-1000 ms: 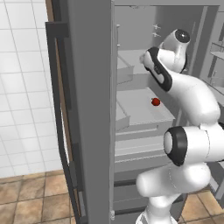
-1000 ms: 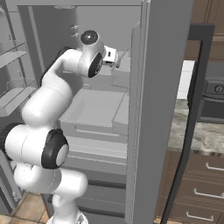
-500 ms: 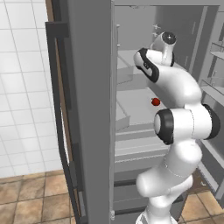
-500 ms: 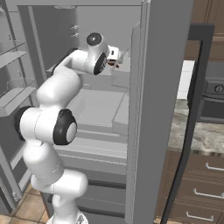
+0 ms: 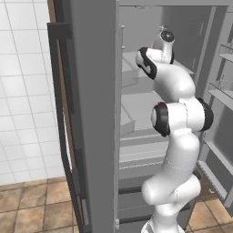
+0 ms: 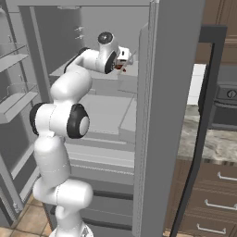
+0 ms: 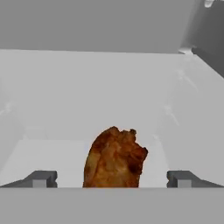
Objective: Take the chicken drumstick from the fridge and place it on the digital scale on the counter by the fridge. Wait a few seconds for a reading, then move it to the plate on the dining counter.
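Note:
The grey fridge (image 6: 172,115) stands open, with my arm reaching onto an upper shelf. The chicken drumstick (image 7: 114,158), reddish-brown and lumpy, lies on the pale shelf straight ahead in the hand view, between my two fingertips (image 7: 41,178). My gripper (image 7: 112,179) is open, its jaws standing wide on either side of the meat and apart from it. In the right base view the gripper (image 6: 124,59) sits by the drumstick (image 6: 120,67) deep in the fridge. The digital scale, the plate and the dining counter are out of view.
The fridge door (image 5: 91,118) with its dark handle (image 5: 61,118) stands at my left beside a white tiled wall. Door shelves (image 5: 223,91) hang at the right. A marbled counter (image 6: 208,143) over brown drawers (image 6: 215,194) lies right of the fridge, with a dark appliance (image 6: 227,99) behind.
My arm has stretched deeper into the fridge and the hand has come up to the drumstick. The elbow now covers the reddish spot on the shelf in the left base view.

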{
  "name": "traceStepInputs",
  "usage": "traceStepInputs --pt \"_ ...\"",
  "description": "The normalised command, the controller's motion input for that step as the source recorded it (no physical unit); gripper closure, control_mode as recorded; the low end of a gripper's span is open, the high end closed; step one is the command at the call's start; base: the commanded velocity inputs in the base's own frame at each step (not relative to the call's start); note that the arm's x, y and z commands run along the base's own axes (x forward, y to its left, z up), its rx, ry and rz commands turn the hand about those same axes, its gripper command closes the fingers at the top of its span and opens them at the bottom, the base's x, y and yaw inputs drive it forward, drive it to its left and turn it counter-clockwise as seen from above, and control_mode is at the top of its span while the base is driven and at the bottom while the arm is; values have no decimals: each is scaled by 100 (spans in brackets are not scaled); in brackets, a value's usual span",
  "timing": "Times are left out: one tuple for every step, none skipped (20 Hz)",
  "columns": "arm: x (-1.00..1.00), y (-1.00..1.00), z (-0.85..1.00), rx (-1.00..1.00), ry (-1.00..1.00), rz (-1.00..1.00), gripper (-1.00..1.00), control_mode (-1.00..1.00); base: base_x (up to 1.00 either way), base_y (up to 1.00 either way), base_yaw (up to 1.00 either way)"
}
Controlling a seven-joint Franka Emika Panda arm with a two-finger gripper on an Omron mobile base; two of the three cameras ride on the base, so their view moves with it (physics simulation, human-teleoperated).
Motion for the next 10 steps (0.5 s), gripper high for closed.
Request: traceStepInputs --pt "50 -8 -26 -3 7 0 -100 -100 0 0 0" --pt "44 -12 -29 -1 7 0 -100 -100 0 0 0" --pt "31 -9 -29 -1 7 0 -100 -100 0 0 0" --pt "16 -2 -36 -1 8 0 -100 -100 0 0 0" --pt "0 0 -38 -1 7 0 -100 -100 0 0 0" --pt "0 0 -50 -1 9 0 -100 -100 0 0 0" --pt "0 0 -55 0 9 0 -100 -100 0 0 0" --pt "-5 0 -62 -1 9 0 -100 -100 0 0 0" --pt "-6 0 -64 -2 7 0 -100 -100 0 0 0" --pt "-5 0 -68 -2 9 0 -100 -100 0 0 0"
